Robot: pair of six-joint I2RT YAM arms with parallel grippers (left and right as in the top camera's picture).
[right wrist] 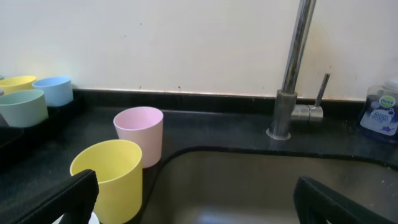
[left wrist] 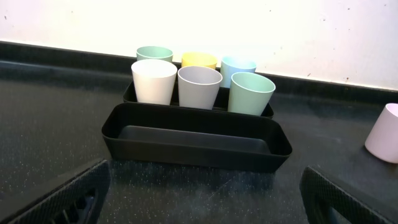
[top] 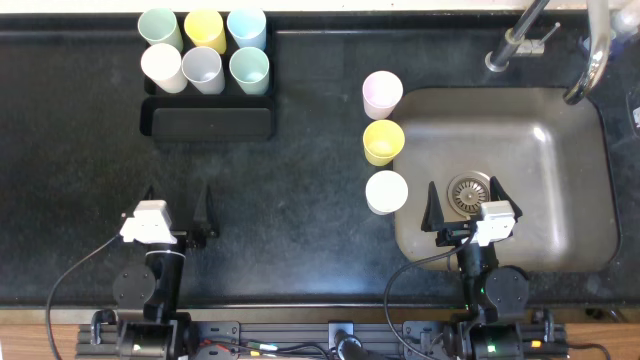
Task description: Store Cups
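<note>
Three loose cups stand in a row along the sink's left rim: a pink cup (top: 381,93) (right wrist: 139,135) (left wrist: 385,133) farthest back, a yellow cup (top: 383,142) (right wrist: 109,178) in the middle, a white cup (top: 386,192) nearest. A black tray (top: 207,122) (left wrist: 196,138) at the back left has an empty front compartment; behind it stand several cups (top: 205,50) (left wrist: 200,86). My left gripper (top: 178,205) (left wrist: 202,193) is open over the bare counter in front of the tray. My right gripper (top: 467,205) (right wrist: 193,202) is open over the sink, right of the white cup.
The steel sink (top: 560,150) fills the right side, with a drain (top: 469,192) under my right gripper. A tap (top: 520,35) (right wrist: 293,68) stands behind it, and a soap bottle (right wrist: 380,115) sits at the far right. The dark counter (top: 300,200) lies between the tray and the sink.
</note>
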